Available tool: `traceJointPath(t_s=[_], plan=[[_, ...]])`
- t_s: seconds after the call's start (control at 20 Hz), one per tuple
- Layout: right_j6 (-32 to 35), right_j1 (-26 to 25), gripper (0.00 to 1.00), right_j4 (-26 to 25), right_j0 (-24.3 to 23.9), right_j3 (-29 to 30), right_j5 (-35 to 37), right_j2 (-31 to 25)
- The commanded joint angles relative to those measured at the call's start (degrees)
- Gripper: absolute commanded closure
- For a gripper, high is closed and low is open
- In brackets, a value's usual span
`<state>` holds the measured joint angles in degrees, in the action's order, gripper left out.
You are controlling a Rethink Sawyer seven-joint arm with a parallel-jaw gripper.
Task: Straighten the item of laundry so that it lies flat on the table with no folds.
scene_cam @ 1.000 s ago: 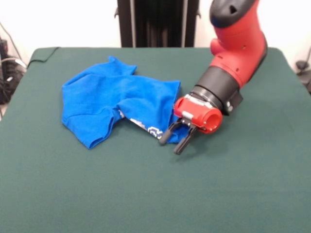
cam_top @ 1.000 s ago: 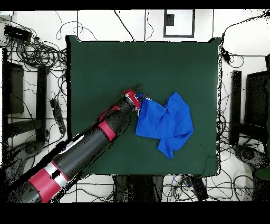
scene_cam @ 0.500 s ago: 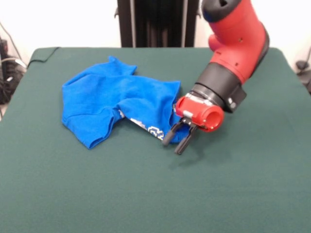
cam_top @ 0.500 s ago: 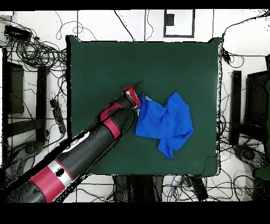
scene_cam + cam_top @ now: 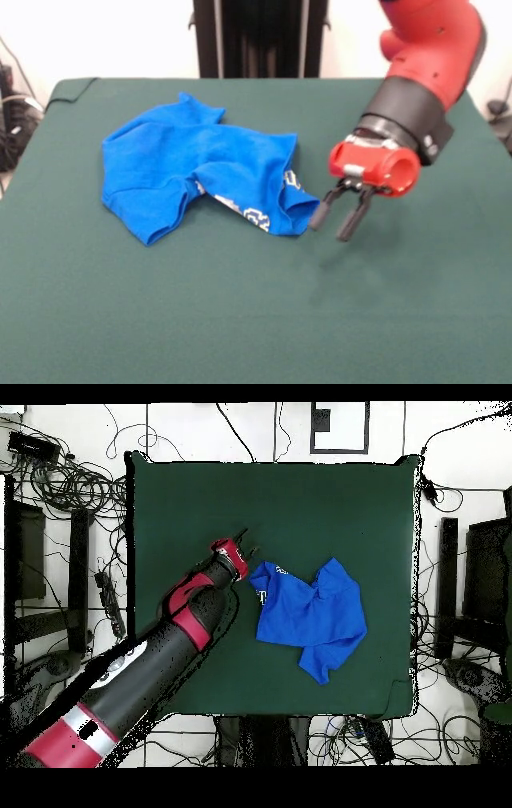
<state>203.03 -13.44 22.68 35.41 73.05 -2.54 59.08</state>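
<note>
Front view: fingers (image 5: pixel 334 222) apart, beside crumpled T-shirt (image 5: pixel 192 172).

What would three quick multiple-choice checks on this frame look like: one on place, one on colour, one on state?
1. Where is the pincer relative to the shirt in the front view?
A. On top of it
B. Just off its right edge
C. Far to its left

2. What colour is the table cover?
A. Dark green
B. Grey
C. Red

3. How does the shirt lie?
A. Flat
B. Crumpled, with folds
C. Hanging from the pincer

Answers: 1 B, the fingers hang beside the printed hem, apart from it. 2 A, green cloth all round. 3 B, one edge is turned over, showing print.
</note>
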Motion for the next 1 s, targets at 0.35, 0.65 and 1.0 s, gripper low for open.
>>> traceJointPath(t_s=[0.35, 0.65, 1.0], plan=[[3.2, -3.9, 0.0, 4.1, 4.5, -3.7, 15.4, -7.7], [3.8, -3.6, 0.0, 3.9, 4.8, -4.5, 26.8, -10.0], [3.0, -2.5, 0.0, 2.1, 4.9, -2.8, 29.9, -10.4]])
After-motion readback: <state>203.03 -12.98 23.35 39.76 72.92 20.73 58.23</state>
